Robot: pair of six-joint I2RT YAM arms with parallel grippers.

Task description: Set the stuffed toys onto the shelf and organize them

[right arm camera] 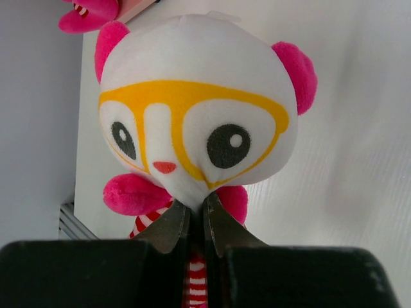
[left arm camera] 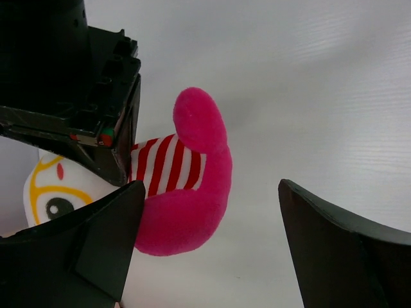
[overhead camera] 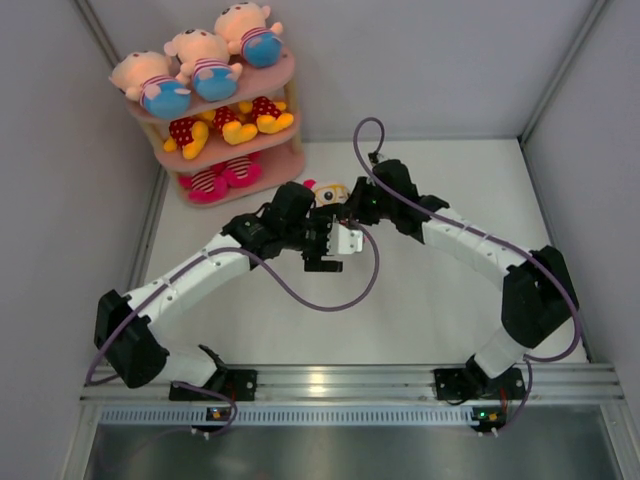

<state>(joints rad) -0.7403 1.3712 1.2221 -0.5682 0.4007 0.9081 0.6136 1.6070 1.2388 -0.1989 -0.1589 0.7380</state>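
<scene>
Right gripper (right arm camera: 194, 217): jaws pinching the striped torso, just under the head.
Pink doll (right arm camera: 192, 115): held off the shelf (overhead camera: 270, 82), near its lowest tier.
Handling: likely light, soft and squashy. The big head may flop, so a torso grip suits it.
Left gripper (left arm camera: 212, 192): jaws spread beside the doll.
Writing: none legible.

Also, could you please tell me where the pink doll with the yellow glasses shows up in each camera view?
Top external: pink doll at centre, where the two arms meet.
Left wrist: pink doll left of centre, striped body and part of the face.
Right wrist: pink doll fills the middle, facing the camera.
Shared landmark: the right gripper shut on it.
</scene>
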